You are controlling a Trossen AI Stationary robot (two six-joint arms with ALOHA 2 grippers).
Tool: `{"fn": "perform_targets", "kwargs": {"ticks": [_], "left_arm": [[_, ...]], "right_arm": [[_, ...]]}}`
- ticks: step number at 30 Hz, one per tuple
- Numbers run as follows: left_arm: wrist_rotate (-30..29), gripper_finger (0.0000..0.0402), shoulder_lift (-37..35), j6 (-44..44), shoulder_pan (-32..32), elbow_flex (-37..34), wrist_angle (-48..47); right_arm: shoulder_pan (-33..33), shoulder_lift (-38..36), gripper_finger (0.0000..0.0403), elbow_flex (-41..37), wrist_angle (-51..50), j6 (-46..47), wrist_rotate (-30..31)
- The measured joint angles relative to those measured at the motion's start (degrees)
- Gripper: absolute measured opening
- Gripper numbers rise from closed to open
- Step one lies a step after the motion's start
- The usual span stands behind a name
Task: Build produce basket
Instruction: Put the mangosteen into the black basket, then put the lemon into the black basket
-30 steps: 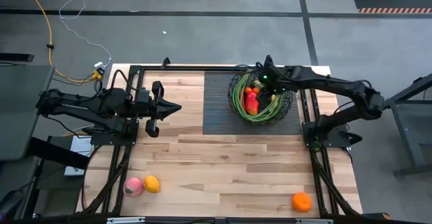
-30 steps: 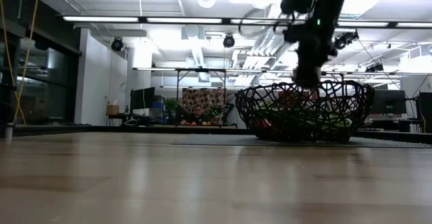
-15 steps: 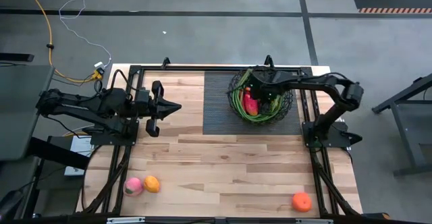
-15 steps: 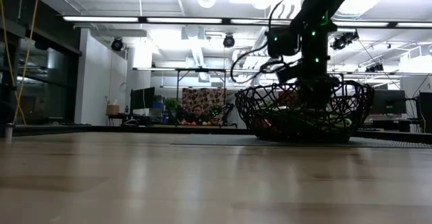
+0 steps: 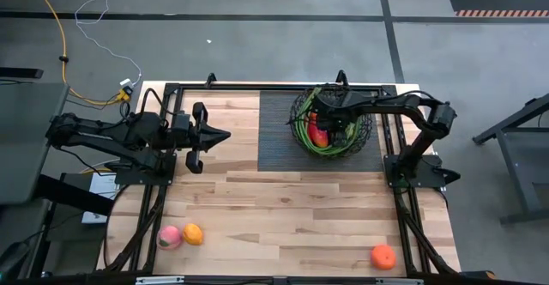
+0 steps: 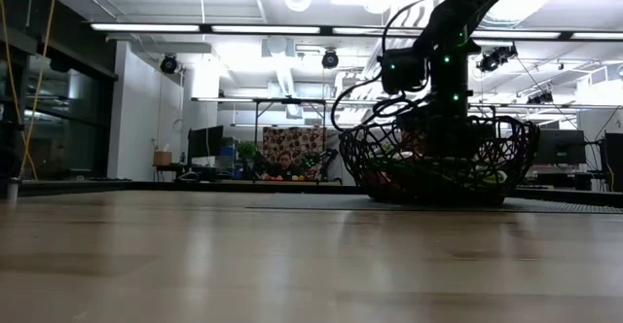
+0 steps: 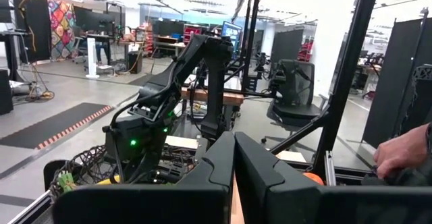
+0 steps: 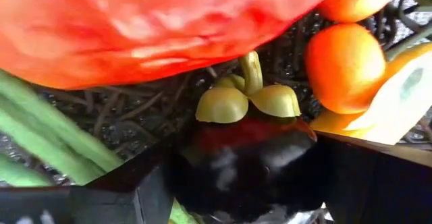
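Observation:
The black wire basket (image 5: pixel 333 122) stands on the dark ribbed mat (image 5: pixel 279 135) at the table's far side. It holds a red-orange mango (image 8: pixel 155 28), oranges (image 8: pixel 344 65) and long green stalks (image 8: pixel 47 150). My right gripper (image 5: pixel 328 124) reaches down inside the basket (image 6: pixel 438 158), shut on a dark mangosteen (image 8: pixel 250 163) with a green calyx. My left gripper (image 5: pixel 225 136) hovers shut over the table's left part, its fingers (image 7: pixel 233 170) pressed together. A pink peach (image 5: pixel 169 237) and a yellow-orange fruit (image 5: pixel 193 233) lie near the left near corner. An orange (image 5: pixel 383 256) lies near the right near corner. My right gripper pinches the dark mangosteen between its two fingers (image 8: pixel 135 190), one on each side of the fruit's body (image 8: pixel 202 170). The green calyx (image 8: pixel 246 102) points away from the wrist. It comes from above, down into the basket. Whether the mangosteen rests on the basket's contents, I cannot tell.
The table's middle and near part is bare wood (image 5: pixel 283 208). Black frame rails (image 5: pixel 154 199) run along both sides. A person's hand (image 7: pixel 405 150) shows beyond the table in the left wrist view.
My right gripper has gone down from above the basket's far rim into the basket, while the arm's elbow has folded in closer.

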Motion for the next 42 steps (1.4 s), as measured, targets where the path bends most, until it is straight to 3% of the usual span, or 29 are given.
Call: {"fn": "perform_targets", "kwargs": {"ticks": [7, 13, 20, 26, 32, 38, 42], "left_arm": [[-0.1, 0.0, 0.0, 0.0, 0.0, 0.0, 0.0], [-0.9, 0.0, 0.0, 0.0, 0.0, 0.0, 0.0], [-0.9, 0.0, 0.0, 0.0, 0.0, 0.0, 0.0], [-0.9, 0.0, 0.0, 0.0, 0.0, 0.0, 0.0], [-0.9, 0.0, 0.0, 0.0, 0.0, 0.0, 0.0], [-0.9, 0.0, 0.0, 0.0, 0.0, 0.0, 0.0], [-0.8, 0.0, 0.0, 0.0, 0.0, 0.0, 0.0]], "right_arm": [[0.0, 0.0, 0.0257, 0.0, 0.5, -0.1, 0.4], [0.0, 0.0, 0.0261, 0.0, 0.7, -1.2, -3.1], [0.0, 0.0, 0.0319, 0.0, 1.0, -2.0, -3.4], [0.0, 0.0, 0.0386, 0.1, -0.2, -2.1, -0.2], [-0.4, -0.9, 0.039, 3.4, -9.0, -2.5, -1.0], [-0.4, -9.0, 0.039, 7.0, -12.5, 1.8, -1.2], [-0.4, -19.5, 0.039, 6.1, -9.2, 13.3, -8.4]]}}
